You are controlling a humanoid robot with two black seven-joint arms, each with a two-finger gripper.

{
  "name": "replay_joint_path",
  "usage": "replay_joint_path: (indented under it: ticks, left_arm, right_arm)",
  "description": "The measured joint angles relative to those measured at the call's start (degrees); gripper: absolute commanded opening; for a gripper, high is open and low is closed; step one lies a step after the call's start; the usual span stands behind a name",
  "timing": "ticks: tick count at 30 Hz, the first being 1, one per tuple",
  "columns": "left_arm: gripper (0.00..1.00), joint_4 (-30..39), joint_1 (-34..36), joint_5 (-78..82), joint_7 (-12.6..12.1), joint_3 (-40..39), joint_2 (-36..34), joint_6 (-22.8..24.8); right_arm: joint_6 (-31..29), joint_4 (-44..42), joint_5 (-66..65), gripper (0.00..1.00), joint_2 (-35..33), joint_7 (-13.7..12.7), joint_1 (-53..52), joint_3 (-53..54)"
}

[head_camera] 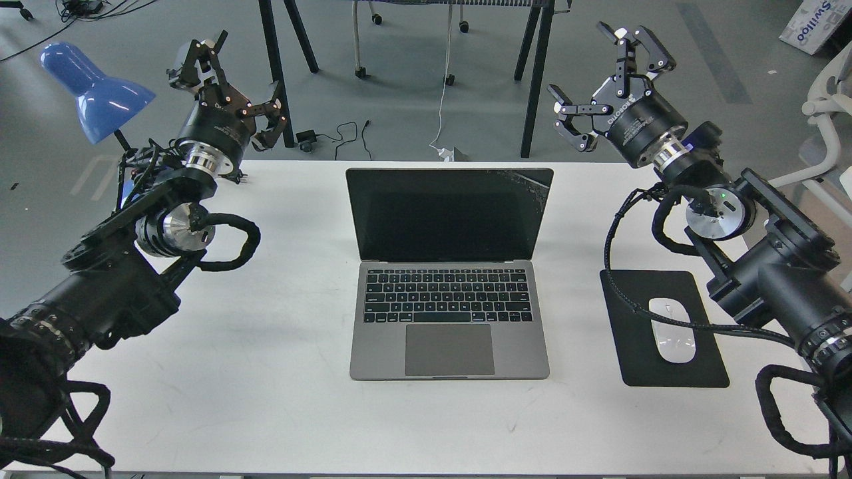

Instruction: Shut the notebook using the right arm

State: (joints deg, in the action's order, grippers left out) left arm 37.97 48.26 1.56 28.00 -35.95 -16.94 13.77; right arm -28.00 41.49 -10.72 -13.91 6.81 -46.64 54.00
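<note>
The notebook [449, 273] lies open mid-counter [266, 372], below and left of the right tool [609, 73], whose fingers are spread. The left tool [229, 86], also spread, hangs beside a blue lamp [93, 90]. Beyond the tools: grey floor [413, 100], cables.

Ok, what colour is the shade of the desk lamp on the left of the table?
The lamp shade is glossy blue, seen best in the head view.
</note>
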Motion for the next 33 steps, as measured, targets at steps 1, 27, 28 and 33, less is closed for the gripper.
replay_joint_path:
  ticks: [1,27,28,33]
  left_arm:
    - [1.0,0.0,0.0,-0.02,0.0,-0.01,-0.01,-0.04]
    - [1.0,0.0,-0.01,0.02,0.0,-0.09,0.14,-0.49]
    - [1.0,0.0,-0.01,0.02,0.0,-0.09,0.14,-0.49]
    - [1.0,0.0,-0.01,-0.03,0.0,-0.09,0.14,-0.49]
  right_arm:
    - [0.0,0.0,0.0,1.0,-0.02,0.0,0.03,-0.02]
    - [18.54,-6.46,-0.96,1.0,8.31,-0.14,-12.53,-13.65]
    - [19.58,-7.08,-0.98,1.0,8.87,-0.14,-13.29,-14.64]
    - [24.17,-12.05,-1.05,1.0,12.51,-0.14,-17.0,-20.92]
